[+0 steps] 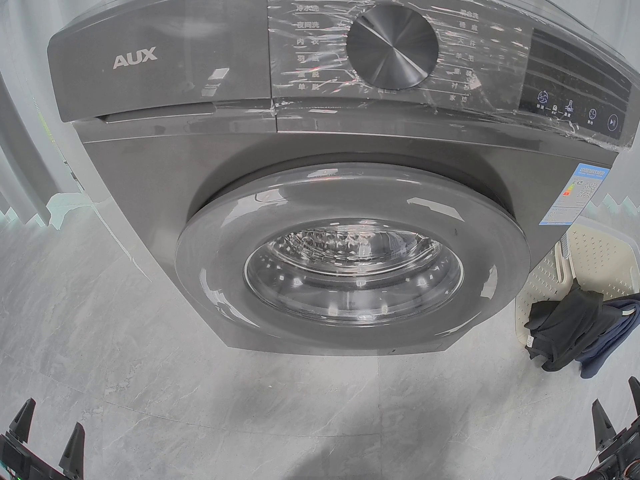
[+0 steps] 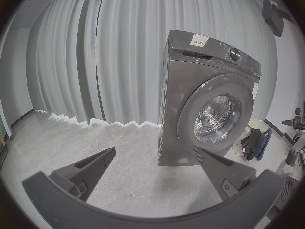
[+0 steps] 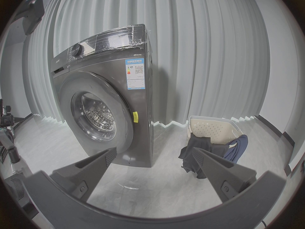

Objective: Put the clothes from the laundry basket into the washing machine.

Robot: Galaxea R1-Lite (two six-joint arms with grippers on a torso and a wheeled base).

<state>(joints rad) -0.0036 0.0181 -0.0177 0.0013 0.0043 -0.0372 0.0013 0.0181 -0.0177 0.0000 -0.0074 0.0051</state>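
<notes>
Left gripper (image 1: pixel 48 435), lower left corner: fingers apart, holding nothing. Right gripper (image 1: pixel 619 411), lower right corner: likewise apart and empty. Washer (image 1: pixel 167 168) fills centre frame, door (image 1: pixel 220 261) closed. Basket (image 1: pixel 600 255) stands at right edge beside washer, with dark clothes (image 1: pixel 567 328) draped over its rim.

Left hand (image 1: pixel 50 429) low and spread open, right hand (image 1: pixel 617 408) low and spread open, both pointing forward
</notes>
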